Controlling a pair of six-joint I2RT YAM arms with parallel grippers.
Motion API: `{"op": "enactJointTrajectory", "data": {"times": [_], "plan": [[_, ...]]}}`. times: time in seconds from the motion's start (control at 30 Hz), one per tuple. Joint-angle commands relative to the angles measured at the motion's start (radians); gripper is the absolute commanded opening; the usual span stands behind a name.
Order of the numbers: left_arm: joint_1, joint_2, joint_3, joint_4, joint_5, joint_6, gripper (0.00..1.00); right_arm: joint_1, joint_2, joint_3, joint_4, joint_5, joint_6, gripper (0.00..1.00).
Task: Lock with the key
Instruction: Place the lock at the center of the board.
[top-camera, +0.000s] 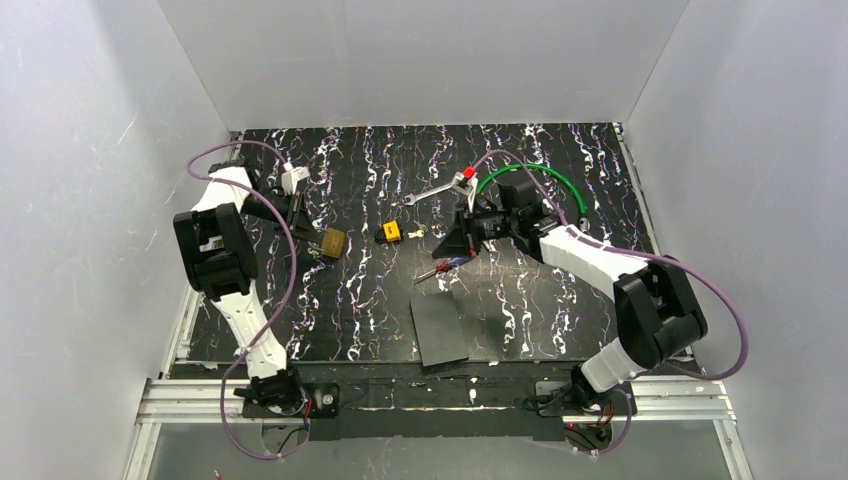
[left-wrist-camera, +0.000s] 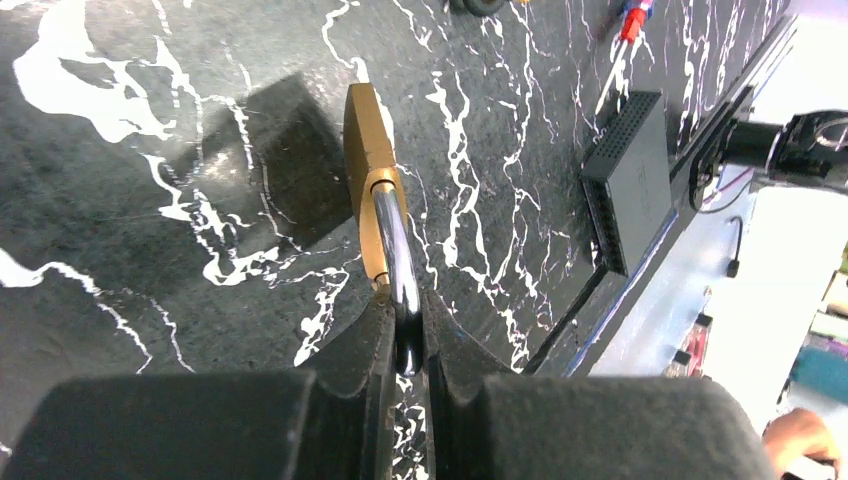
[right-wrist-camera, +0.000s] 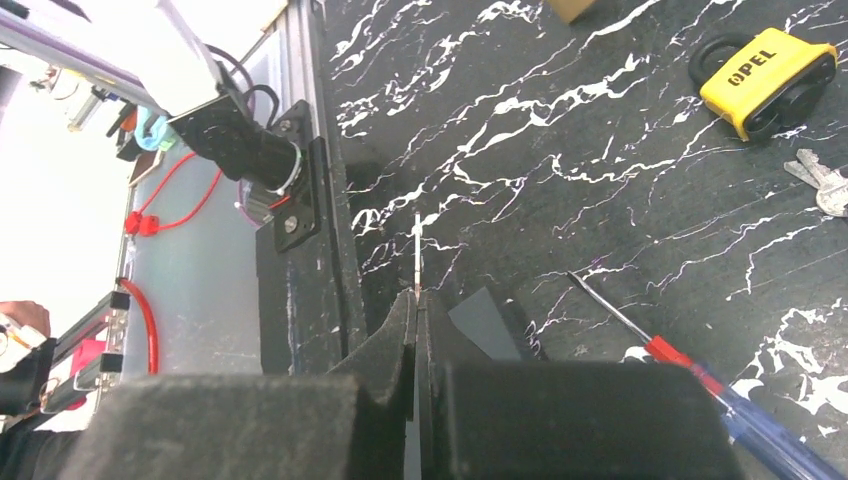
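The black, white-veined table (top-camera: 560, 290) carries a brass padlock (left-wrist-camera: 362, 150) straight ahead of the left gripper (left-wrist-camera: 405, 345), its shackle between those fingers. Ahead of the right gripper (right-wrist-camera: 416, 305) lies the key (right-wrist-camera: 822, 188), just beside a yellow-and-black block (right-wrist-camera: 765, 80) marked OPEL. A red-and-blue screwdriver (right-wrist-camera: 690, 365) lies close beside that gripper. A flat black slab (top-camera: 438, 330) lies toward the arm bases and a wrench (top-camera: 435, 192) on the gripper's far side.

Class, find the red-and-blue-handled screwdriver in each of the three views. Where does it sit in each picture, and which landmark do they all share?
Top external: screwdriver lies mid-table, just right of centre.
Left wrist: screwdriver at the top edge, towards the right.
Right wrist: screwdriver at lower right, shaft pointing up-left.
Shared landmark: the black white-veined mat.
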Motion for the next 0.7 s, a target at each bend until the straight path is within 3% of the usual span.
{"op": "enactJointTrajectory", "data": {"times": [0.0, 0.07, 0.27, 0.37, 0.67], "plan": [[0.021, 0.002, 0.004, 0.059, 0.065, -0.076, 0.0, 0.061, 0.067, 0.086, 0.091, 0.115, 0.044, 0.01], [0.021, 0.017, 0.004, 0.073, 0.046, -0.094, 0.01, 0.094, 0.086, 0.105, 0.093, 0.161, 0.04, 0.01], [0.022, 0.046, -0.003, 0.115, 0.014, -0.138, 0.16, 0.174, 0.17, 0.185, 0.113, 0.311, 0.057, 0.01], [0.022, 0.05, -0.014, 0.156, -0.016, -0.179, 0.17, 0.201, 0.228, 0.247, 0.102, 0.388, 0.08, 0.01], [0.021, 0.035, -0.062, 0.209, -0.051, -0.209, 0.31, 0.283, 0.384, 0.465, -0.112, 0.63, 0.118, 0.01]]}}
